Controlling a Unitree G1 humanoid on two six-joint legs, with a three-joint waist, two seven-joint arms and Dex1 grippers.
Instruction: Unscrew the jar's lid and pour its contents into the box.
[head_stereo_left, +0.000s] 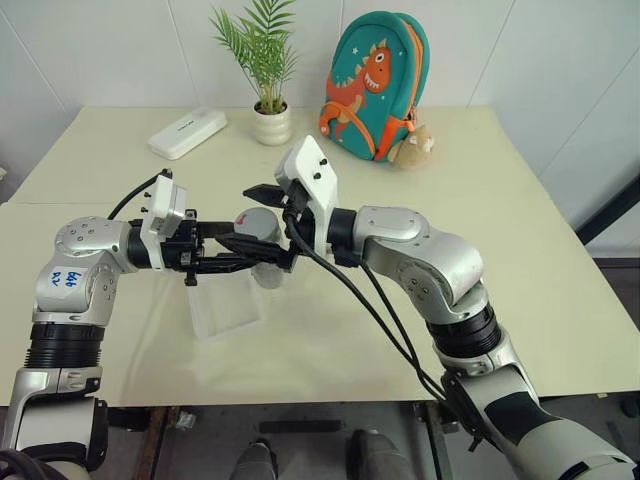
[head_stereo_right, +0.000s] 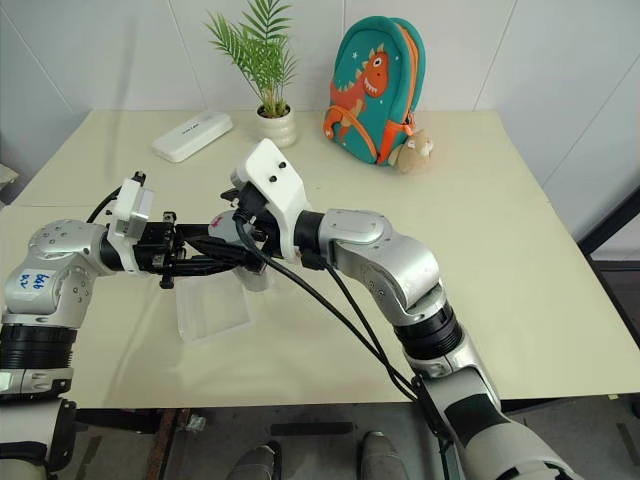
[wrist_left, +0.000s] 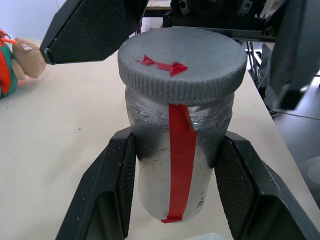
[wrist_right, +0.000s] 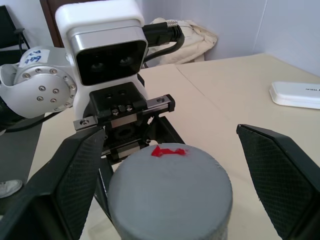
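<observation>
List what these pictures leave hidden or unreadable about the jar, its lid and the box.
- Contents: not visible; the left wrist view shows the jar frosted behind its red stripe.
- Lid: bottom edge cuts it off in the right wrist view.
- Box: the left gripper hides its far rim in the head views.

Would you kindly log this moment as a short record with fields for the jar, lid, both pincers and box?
jar: held above the table by left pincer, upright
lid: still on jar
left pincer: shut on jar
right pincer: open, fingers either side of lid, not gripping
box: on table, below the jar
</observation>
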